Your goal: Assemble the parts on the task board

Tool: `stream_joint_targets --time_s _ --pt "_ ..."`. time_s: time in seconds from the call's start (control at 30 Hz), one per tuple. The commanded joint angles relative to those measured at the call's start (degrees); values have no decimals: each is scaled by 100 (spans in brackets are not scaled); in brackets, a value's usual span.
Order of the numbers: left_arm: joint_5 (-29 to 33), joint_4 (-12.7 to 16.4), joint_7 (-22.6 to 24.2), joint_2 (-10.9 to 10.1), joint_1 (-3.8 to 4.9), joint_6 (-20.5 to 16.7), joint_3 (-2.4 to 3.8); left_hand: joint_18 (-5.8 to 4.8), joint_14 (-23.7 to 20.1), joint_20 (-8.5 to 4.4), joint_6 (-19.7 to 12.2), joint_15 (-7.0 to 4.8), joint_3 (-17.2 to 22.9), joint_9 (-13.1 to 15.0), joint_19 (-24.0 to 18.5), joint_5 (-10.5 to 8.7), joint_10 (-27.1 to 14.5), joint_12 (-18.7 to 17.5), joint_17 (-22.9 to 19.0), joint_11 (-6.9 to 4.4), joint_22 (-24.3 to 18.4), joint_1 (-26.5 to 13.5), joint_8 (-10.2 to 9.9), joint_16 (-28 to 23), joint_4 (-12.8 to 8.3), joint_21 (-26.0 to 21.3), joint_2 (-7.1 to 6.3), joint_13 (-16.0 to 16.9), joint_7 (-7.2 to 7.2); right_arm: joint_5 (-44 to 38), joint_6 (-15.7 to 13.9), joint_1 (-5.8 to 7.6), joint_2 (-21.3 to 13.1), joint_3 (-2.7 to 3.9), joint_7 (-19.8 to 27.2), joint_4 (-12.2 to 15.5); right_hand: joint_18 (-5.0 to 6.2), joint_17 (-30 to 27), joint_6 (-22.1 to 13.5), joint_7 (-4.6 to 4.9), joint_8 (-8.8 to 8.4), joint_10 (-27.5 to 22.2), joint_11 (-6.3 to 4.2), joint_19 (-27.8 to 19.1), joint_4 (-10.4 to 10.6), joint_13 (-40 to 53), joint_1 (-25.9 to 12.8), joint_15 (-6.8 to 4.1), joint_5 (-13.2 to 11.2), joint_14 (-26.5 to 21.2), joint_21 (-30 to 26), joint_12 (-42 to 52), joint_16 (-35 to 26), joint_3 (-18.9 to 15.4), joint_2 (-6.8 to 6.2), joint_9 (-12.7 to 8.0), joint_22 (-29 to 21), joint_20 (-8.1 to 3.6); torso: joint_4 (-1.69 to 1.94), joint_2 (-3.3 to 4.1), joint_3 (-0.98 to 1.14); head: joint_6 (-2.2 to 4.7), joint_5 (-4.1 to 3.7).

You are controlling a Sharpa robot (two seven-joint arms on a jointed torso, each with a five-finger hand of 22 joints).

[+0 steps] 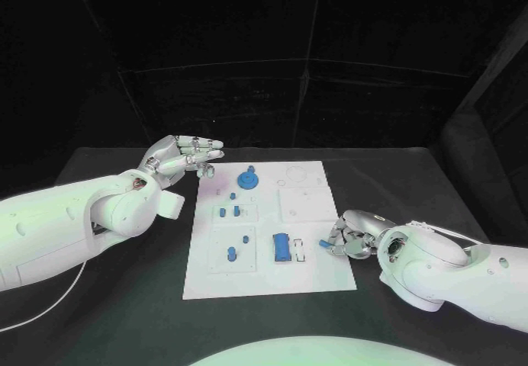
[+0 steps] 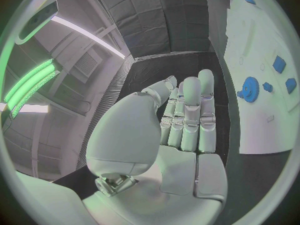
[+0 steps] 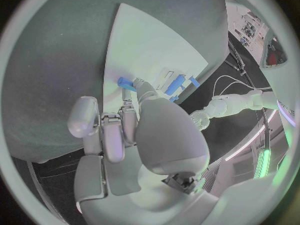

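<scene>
Board (image 1: 313, 271) sits mid-table (image 1: 99, 328), white, long axis running away from the robot. Parts on it, head view: blue gear (image 1: 249, 180) near the far end, small blue blocks (image 1: 228, 211) in a cluster nearer than the gear, two more small blue pieces (image 1: 232, 252) in the near-left panel, long blue bar (image 1: 281, 247) in a near-centre slot with a thin white strip right beside it.

Right hand (image 1: 353, 235) at the board's right edge, level with the bar, fingers curled. Small blue part (image 1: 326, 244) pinched at its fingertips, just over the board edge. Right wrist view confirms it: blue part (image 3: 127, 83) held between thumb and fingertip (image 3: 145, 89) above the white plate (image 3: 150, 40), the bar (image 3: 175, 84) beyond it. The head view alone leaves the grip unclear; the wrist view settles it.

Left hand (image 1: 179, 158) off the board's far-left corner, above the table, not touching the board. Left wrist view: fingers (image 2: 190, 112) side by side, some bent in, thumb apart, nothing held. The same view shows the gear (image 2: 250, 89) and a few small blue pieces (image 2: 279, 64) on the plate (image 2: 262, 130) to the side of the hand. The right wrist view also catches the left hand (image 3: 259, 99) far across the board.
</scene>
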Motion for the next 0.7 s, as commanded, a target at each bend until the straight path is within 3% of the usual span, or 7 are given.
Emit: stream_joint_targets --time_s 0.03,0.2,0.43,0.7 --pt "13 11 18 2 5 74 3 78 -44 29 -28 5 -35 -5 -9 -18 -26 14 -5 -6 -6 -42 -17 -22 13 -33 4 -8 -1 571 -526 2 -3 -1 334 58 -81 1277 38 12 -22 23 0 37 17 -490 71 44 28 547 22 37 34 128 109 -6 8 16 -4 10 3 4 36" --pt "13 14 17 -6 5 71 3 78 -44 29 -28 5 -35 -5 -9 -18 -26 14 -5 -6 -6 -42 -17 -22 13 -33 4 -8 -1 685 -749 3 31 0 501 113 -86 1306 109 3 -39 46 -4 54 40 -469 -62 40 -8 553 44 67 47 514 -71 -61 47 16 -11 10 6 23 68" --pt "13 35 15 -9 5 107 4 78 -46 29 -33 5 -35 -6 -8 -18 -31 15 -10 -6 -8 -37 -18 -24 7 -36 2 -8 -1 756 -913 5 125 2 614 174 -89 1330 162 -8 -29 63 -11 63 33 -452 -162 35 -134 558 56 90 58 725 -195 -77 69 12 -11 12 5 3 80" --pt "13 44 17 -14 5 113 4 78 -46 29 -33 5 -35 -6 -8 -18 -31 15 -10 -6 -8 -37 -18 -24 7 -36 2 -8 -1 900 -559 5 343 2 509 135 -86 1324 269 -43 -8 60 -35 61 89 -477 -371 20 -287 557 52 54 55 840 -315 -91 63 3 -10 11 6 -28 63"
